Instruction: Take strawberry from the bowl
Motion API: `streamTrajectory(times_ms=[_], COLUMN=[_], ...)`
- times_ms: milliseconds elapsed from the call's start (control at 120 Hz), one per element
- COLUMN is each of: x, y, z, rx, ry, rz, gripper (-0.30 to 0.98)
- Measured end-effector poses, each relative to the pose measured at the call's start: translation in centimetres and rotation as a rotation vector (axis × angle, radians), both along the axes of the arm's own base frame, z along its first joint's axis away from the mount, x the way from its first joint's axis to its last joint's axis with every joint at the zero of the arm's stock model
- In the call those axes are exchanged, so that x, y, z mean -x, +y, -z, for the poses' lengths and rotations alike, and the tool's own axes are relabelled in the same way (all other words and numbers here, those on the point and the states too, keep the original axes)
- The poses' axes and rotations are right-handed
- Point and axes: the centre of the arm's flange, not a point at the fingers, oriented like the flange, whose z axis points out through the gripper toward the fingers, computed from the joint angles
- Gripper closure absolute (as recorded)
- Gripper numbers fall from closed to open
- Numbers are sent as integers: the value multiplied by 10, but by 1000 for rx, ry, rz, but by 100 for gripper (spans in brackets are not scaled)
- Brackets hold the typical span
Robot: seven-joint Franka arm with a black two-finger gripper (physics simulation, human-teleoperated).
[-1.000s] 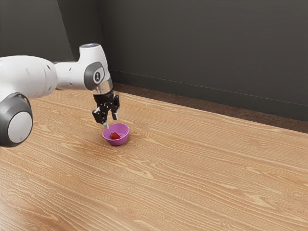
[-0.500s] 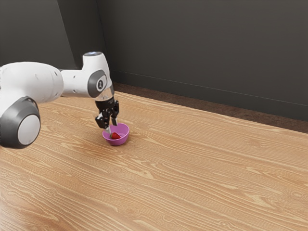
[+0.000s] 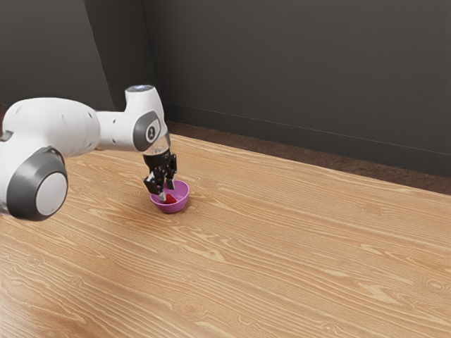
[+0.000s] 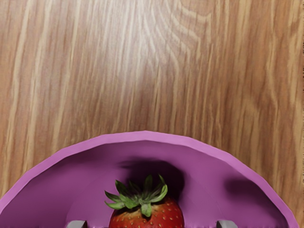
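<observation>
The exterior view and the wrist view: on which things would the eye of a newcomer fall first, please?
Probably first on the bright red strawberry inside the round purple bowl, on the wood-grained table. Next, the black two-finger end effector, open around the strawberry, below the bulky white arm.

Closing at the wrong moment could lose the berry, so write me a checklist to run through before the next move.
1. Gripper open: ok, its fingertips stand apart.
2. Strawberry in the bowl: ok, it lies inside, leaves showing.
3. Fingertips on opposite sides of the strawberry: ok, one toward each side.
4. Bowl upright on the table: ok.
5. Strawberry gripped: not ok, there is a gap on both sides of it.
6. Fingertips low enough for a firm hold: cannot tell, their depth beside the fruit is unclear.
</observation>
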Motion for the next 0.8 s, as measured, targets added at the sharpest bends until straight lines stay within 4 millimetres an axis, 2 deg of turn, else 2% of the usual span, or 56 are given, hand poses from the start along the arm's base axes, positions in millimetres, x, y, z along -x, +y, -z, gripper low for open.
streamTrajectory(times_ms=[425, 800], x=[-3, -3], y=[0, -3], z=[9, 9], rx=[-3, -4], ry=[0, 0], rz=[-11, -12], gripper=[38, 47])
